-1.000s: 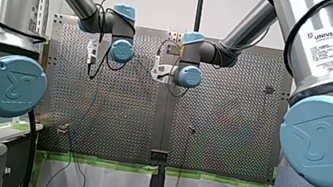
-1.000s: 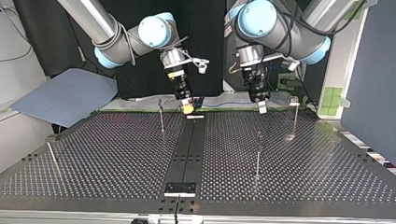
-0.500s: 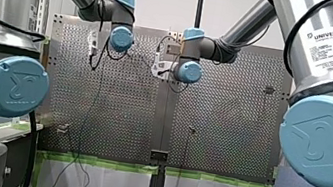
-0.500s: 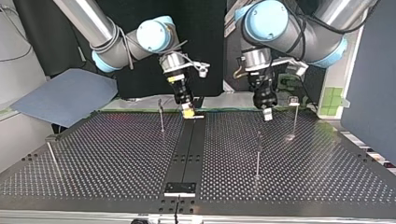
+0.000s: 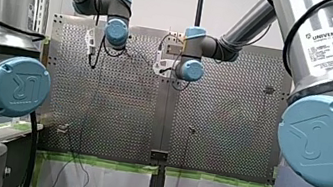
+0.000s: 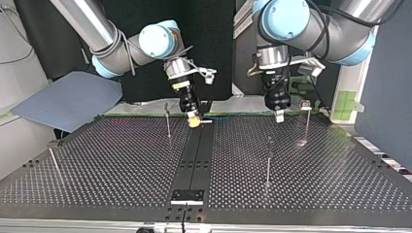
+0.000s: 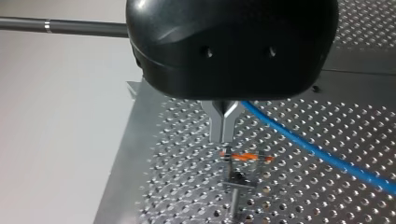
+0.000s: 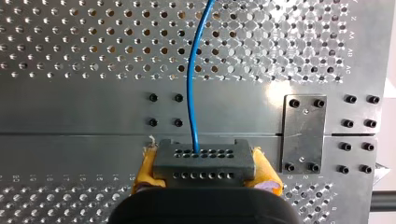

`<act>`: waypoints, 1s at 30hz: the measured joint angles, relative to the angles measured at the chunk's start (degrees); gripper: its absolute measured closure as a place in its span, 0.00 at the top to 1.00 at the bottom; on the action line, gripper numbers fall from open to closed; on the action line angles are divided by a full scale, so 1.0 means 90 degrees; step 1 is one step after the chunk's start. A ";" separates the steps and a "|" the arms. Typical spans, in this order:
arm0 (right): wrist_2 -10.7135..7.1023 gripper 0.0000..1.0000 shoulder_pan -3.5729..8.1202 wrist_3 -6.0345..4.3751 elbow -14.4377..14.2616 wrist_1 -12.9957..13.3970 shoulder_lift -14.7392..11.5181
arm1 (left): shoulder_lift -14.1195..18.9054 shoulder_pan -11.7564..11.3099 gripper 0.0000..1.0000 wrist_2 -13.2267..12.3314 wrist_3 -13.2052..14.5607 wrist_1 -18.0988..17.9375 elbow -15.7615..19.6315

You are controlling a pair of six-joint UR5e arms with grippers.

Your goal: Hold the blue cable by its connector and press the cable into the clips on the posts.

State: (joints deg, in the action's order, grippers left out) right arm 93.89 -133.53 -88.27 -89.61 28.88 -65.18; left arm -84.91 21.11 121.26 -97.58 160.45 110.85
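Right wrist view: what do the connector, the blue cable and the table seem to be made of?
The connector: probably dark grey plastic, matte, with rows of small holes. The blue cable: likely a plastic or rubber jacket, smooth, bending in a soft curve. The table: metal, likely aluminium, brushed and reflective, drilled with holes.

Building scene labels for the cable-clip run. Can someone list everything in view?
perforated metal table: one, silver-grey, under both arms
thin metal posts with clips: four, silver, standing apart on the table
blue cable: one, blue, runs from the connector out over the table
dark grey block connector: one, dark grey, between the right gripper's yellow pads
small bolted metal plate: one, silver, on the table beside the connector
blue-grey sheet: one, beyond the table at the top view's left
left gripper: one, black with metal fingers, shut, a post ahead of it
right gripper: one, yellow pads, shut on the connector
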 joint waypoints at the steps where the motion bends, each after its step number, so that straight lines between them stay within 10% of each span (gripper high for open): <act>1: -0.0019 0.00 0.0005 0.0000 0.0010 -0.0001 0.0000 | 0.0045 -0.0009 0.00 -0.0010 -0.0037 0.0046 0.0001; 13: -0.0293 0.00 -0.0008 0.0107 0.0298 -0.0079 -0.0001 | 0.0002 -0.0261 0.00 -0.0348 0.0030 0.0646 0.0002; 30: -0.0436 0.00 0.0014 -0.0033 0.0637 -0.0086 0.0128 | -0.0467 -0.1005 0.00 -0.0572 0.0754 0.0681 -0.0082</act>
State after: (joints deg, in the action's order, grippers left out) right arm 89.96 -133.41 -88.56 -83.88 28.11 -64.03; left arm -89.11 12.06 116.12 -90.79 166.58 110.11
